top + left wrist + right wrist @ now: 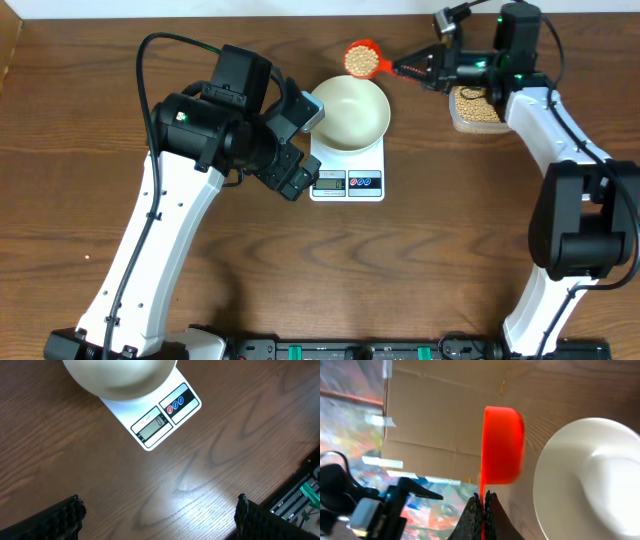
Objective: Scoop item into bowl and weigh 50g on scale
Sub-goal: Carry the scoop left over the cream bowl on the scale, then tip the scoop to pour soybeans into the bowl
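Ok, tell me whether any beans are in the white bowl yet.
No, the overhead view shows the bowl bare inside, with the beans sitting in the red scoop outside its rim.

One bowl point(350, 110), one scale point(347, 183), one scoop point(502, 445), one tub point(476, 127).

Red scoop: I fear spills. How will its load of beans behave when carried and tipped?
The beans look small, round and loose, so they would probably roll off at a slight tilt. The red scoop is pinched only by its thin handle in the right fingers, so it may twist.
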Action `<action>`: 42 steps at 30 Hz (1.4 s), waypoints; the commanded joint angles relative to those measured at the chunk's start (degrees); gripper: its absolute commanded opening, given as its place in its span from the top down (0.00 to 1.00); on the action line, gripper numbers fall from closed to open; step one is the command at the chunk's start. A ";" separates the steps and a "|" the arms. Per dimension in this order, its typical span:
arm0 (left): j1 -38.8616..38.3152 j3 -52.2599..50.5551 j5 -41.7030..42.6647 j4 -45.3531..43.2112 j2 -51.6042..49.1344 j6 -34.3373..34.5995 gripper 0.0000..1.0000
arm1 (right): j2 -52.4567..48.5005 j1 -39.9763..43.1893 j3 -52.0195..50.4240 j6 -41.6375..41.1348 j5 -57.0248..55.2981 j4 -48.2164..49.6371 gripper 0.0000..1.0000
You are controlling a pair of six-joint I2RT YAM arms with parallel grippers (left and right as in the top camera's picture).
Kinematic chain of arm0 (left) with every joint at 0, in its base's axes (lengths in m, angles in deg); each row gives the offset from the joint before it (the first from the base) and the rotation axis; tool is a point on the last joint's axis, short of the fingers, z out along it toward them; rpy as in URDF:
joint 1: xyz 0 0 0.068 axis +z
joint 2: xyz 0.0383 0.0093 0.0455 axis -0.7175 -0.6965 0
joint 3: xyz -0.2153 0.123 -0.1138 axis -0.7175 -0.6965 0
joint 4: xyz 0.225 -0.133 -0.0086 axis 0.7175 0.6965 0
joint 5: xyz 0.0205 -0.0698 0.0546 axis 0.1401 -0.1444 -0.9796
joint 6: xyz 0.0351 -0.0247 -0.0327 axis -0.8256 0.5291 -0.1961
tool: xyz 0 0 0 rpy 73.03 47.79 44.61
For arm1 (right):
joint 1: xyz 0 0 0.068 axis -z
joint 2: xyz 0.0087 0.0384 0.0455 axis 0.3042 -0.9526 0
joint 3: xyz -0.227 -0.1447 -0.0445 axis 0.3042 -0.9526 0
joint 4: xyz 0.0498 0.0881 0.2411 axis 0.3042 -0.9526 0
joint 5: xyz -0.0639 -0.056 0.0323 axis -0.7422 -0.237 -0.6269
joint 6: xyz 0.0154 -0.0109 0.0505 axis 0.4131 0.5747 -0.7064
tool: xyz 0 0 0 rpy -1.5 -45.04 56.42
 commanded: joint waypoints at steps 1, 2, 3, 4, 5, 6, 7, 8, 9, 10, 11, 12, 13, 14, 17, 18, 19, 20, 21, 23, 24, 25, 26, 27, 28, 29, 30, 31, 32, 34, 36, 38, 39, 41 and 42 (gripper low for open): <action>-0.02 0.57 -0.35 0.02 0.92 0.55 0.02 | -0.48 -1.09 0.44 5.92 -0.96 -0.79 0.99; -0.02 0.57 -0.35 0.02 0.92 0.55 0.02 | -0.48 -1.25 0.44 6.91 -0.96 -1.36 0.99; -0.02 0.57 -0.35 0.02 0.92 0.55 0.02 | -0.48 -1.33 0.44 8.11 -0.98 -2.14 0.99; -0.02 0.57 -0.35 0.02 0.92 0.55 0.02 | -0.48 -1.42 0.44 9.16 -0.94 -2.75 0.99; -0.02 0.57 -0.35 0.02 0.92 0.55 0.02 | -0.48 -1.51 0.44 10.64 -1.01 -3.87 0.99; -0.02 0.57 -0.35 0.02 0.92 0.55 0.02 | -0.48 -1.55 0.44 11.78 -1.07 -4.81 0.99; -0.02 0.57 -0.35 0.04 0.92 0.55 0.02 | -0.48 -1.60 0.44 13.11 -1.07 -5.77 0.99; -0.02 0.57 -0.35 0.02 0.92 0.55 0.02 | -0.48 -1.60 0.44 14.73 -1.09 -7.02 0.99; -0.02 0.57 -0.37 0.02 0.92 0.55 0.02 | -0.48 -1.60 0.44 15.67 -1.11 -7.76 0.99; -0.02 0.57 -0.35 0.04 0.92 0.55 0.02 | -0.48 -1.60 0.44 16.79 -1.14 -8.59 0.99; -0.02 0.57 -0.35 0.02 0.92 0.55 0.02 | -0.48 -1.60 0.44 17.55 -1.18 -9.20 0.99; -0.02 0.57 -0.35 0.02 0.92 0.55 0.02 | -0.48 -1.60 0.44 18.16 -1.16 -9.66 0.99; -0.02 0.57 -0.35 0.02 0.92 0.55 0.02 | -0.46 -1.62 0.44 18.60 -1.18 -9.94 0.99; -0.02 0.57 -0.35 0.02 0.92 0.55 0.02 | -0.46 -1.64 0.44 18.97 -1.22 -10.03 0.99; -0.02 0.57 -0.35 0.02 0.92 0.55 0.02 | -0.46 -1.77 0.44 20.52 -2.27 -11.72 0.99; -0.02 0.57 -0.35 0.02 0.92 0.55 0.02 | -0.46 -1.88 0.44 21.75 -2.71 -12.87 0.99; -0.02 0.57 -0.35 0.02 0.92 0.55 0.02 | -0.46 -1.99 0.44 22.77 -3.34 -14.08 0.99; -0.02 0.57 -0.35 0.04 0.92 0.55 0.02 | -0.46 -2.14 0.44 24.00 -4.15 -15.47 0.99; -0.02 0.57 -0.35 0.02 0.92 0.55 0.02 | -0.46 -2.40 0.44 26.27 -5.62 -17.92 0.99; -0.02 0.57 -0.37 0.02 0.92 0.55 0.02 | -0.37 -2.71 0.46 29.55 -8.02 -21.73 0.98; -0.02 0.57 -0.35 0.02 0.92 0.55 0.02 | -0.28 -2.80 0.48 30.82 -8.68 -23.04 0.99; -0.02 0.57 -0.35 0.04 0.92 0.55 0.02 | -0.04 -2.89 0.50 31.74 -9.42 -24.22 0.98; -0.02 0.57 -0.35 0.02 0.92 0.55 0.02 | 0.04 -2.95 0.50 32.22 -10.03 -24.81 0.99; -0.02 0.57 -0.35 0.02 0.92 0.55 0.02 | 0.42 -3.06 0.55 33.00 -10.80 -25.68 0.98; -0.02 0.57 -0.35 0.02 0.92 0.55 0.02 | 0.79 -3.19 0.55 33.51 -11.74 -26.34 0.98; -0.02 0.57 -0.35 0.02 0.92 0.55 0.02 | 1.18 -3.34 0.55 33.92 -12.59 -26.88 0.98; -0.02 0.57 -0.35 0.02 0.92 0.55 0.02 | 1.75 -3.54 0.59 34.49 -13.73 -27.67 0.99; -0.02 0.57 -0.35 0.02 0.92 0.55 0.02 | 2.21 -3.74 0.61 34.95 -14.91 -28.39 0.99; -0.02 0.57 -0.35 0.02 0.92 0.55 0.02 | 2.69 -3.91 0.72 35.69 -16.06 -29.33 0.99; -0.02 0.57 -0.37 0.02 0.92 0.55 0.02 | 3.72 -4.28 1.16 37.35 -19.04 -31.82 0.99; -0.02 0.57 -0.37 0.02 0.92 0.55 0.02 | 4.83 -4.72 1.60 38.88 -22.49 -34.27 0.99; -0.02 0.57 -0.35 0.02 0.92 0.55 0.02 | 5.77 -5.29 1.66 39.71 -25.05 -35.45 0.99; -0.02 0.57 -0.35 0.02 0.92 0.52 0.02 | 6.19 -5.66 1.66 40.00 -26.40 -35.76 0.99; -0.02 0.57 -0.35 0.02 0.92 0.55 0.02 | 6.88 -6.27 1.68 40.17 -28.63 -36.06 0.99; -0.02 0.57 -0.35 0.04 0.92 0.55 0.02 | 7.30 -6.62 1.68 40.24 -29.81 -36.13 0.99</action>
